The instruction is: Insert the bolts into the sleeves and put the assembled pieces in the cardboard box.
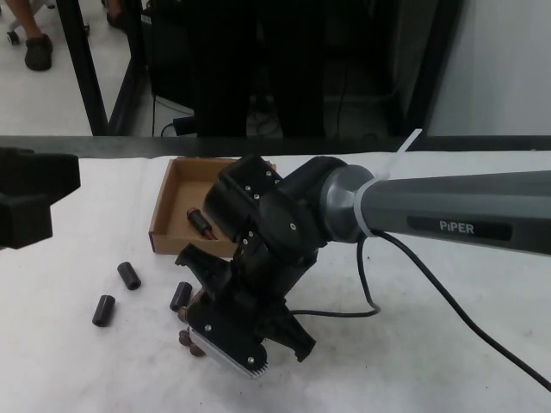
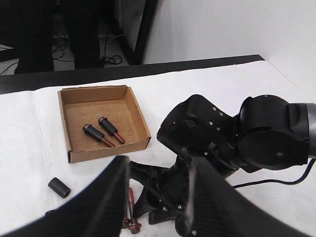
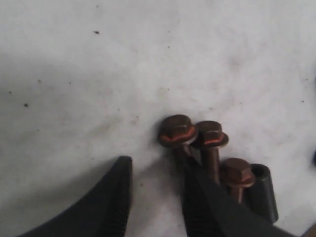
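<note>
We judge bolt pickup in hand: right jaws open beside the bolts (image 3: 211, 134), left jaws open, empty. Next: straddle one bolt, close.

A white cover (image 1: 448, 370) lies under the right gripper (image 3: 157, 197), marked with small dark flecks just ahead of it. A black cable (image 1: 336, 314) rests on the cover near the gripper's right. Well ahead, a dark strip (image 1: 258, 144) edges the bench, with black frame posts (image 1: 86, 60) beyond it.

A white-covered bench (image 1: 86, 379) is bounded by a dark rail (image 1: 129, 144) across the upper frame, beyond which black posts (image 1: 80, 64), a pale floor (image 1: 34, 103) and, at upper right, a white wall (image 1: 499, 60) are seen.
</note>
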